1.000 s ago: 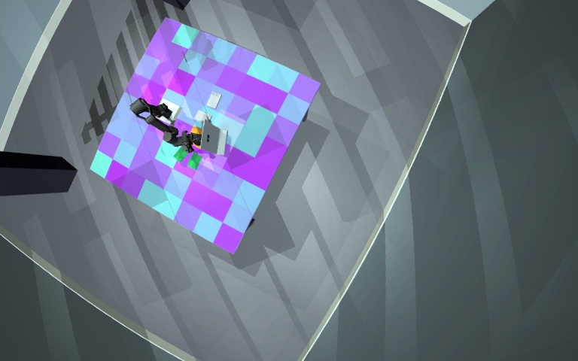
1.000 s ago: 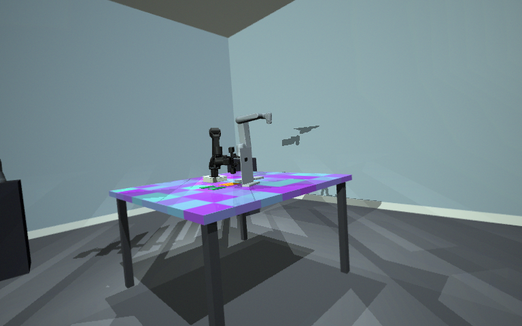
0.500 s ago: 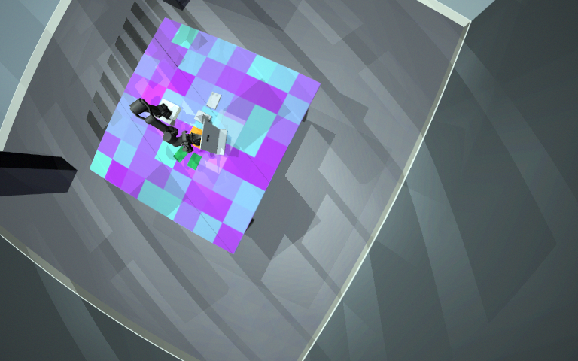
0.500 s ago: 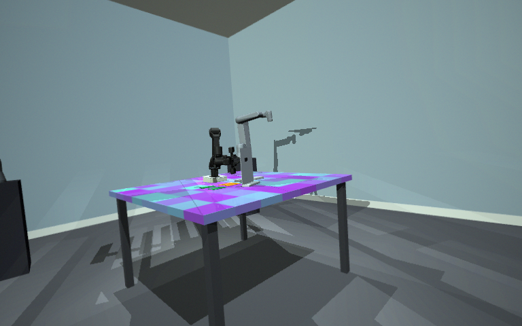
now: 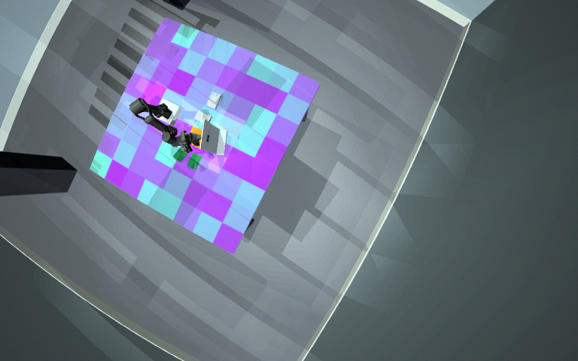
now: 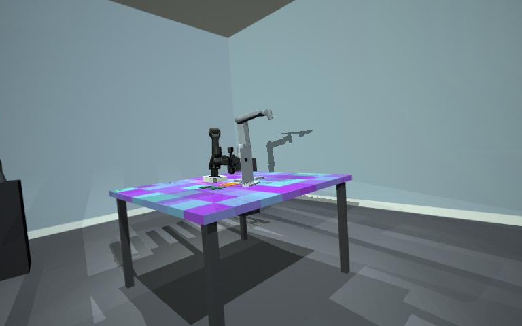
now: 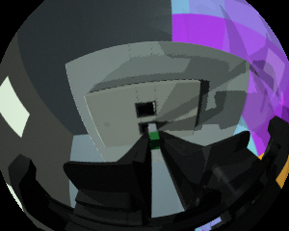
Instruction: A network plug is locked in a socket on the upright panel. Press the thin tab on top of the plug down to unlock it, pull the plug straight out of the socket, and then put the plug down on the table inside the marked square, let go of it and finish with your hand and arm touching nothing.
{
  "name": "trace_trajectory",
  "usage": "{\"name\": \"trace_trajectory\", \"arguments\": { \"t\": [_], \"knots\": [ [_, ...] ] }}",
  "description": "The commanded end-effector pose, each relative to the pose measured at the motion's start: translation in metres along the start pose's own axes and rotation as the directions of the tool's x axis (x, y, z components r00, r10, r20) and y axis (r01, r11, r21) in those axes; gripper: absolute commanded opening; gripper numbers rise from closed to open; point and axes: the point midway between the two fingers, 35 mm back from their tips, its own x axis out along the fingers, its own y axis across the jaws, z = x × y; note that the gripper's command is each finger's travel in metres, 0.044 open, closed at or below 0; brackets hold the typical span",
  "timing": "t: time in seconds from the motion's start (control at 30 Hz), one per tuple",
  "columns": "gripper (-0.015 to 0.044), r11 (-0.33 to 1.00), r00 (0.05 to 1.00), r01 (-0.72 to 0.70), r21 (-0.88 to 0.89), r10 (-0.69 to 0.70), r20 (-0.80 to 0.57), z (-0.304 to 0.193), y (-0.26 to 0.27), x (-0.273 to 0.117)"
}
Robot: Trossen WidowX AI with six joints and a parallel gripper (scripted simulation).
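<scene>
- The gripper (image 7: pixel 152 144) is clamped on the green plug (image 7: pixel 154 135) (only a sliver shows).
- The plug sits at the socket (image 7: pixel 144 111) in the grey panel (image 7: pixel 119 115), above the table (image 6: pixel 199 202).

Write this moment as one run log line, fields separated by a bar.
phase: grasp at socket | gripper: shut on plug | plug: at panel | marked square: no plug on it
</scene>
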Motion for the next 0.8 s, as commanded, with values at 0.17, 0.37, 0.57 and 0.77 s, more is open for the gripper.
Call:
{"name": "trace_trajectory", "arguments": {
  "t": [0.17, 0.37, 0.57, 0.77],
  "knots": [
    [0.0, 1.0, 1.0, 0.001, 0.004, -0.001, 0.001, -0.002, 0.0, -0.008],
    [0.0, 1.0, 1.0, 0.001, 0.004, -0.001, 0.001, -0.003, 0.0, -0.013],
    [0.0, 1.0, 1.0, 0.002, 0.004, -0.002, 0.001, -0.004, -0.001, -0.017],
    [0.0, 1.0, 1.0, 0.002, 0.004, -0.002, 0.001, -0.004, -0.001, -0.021]
  ]
}}
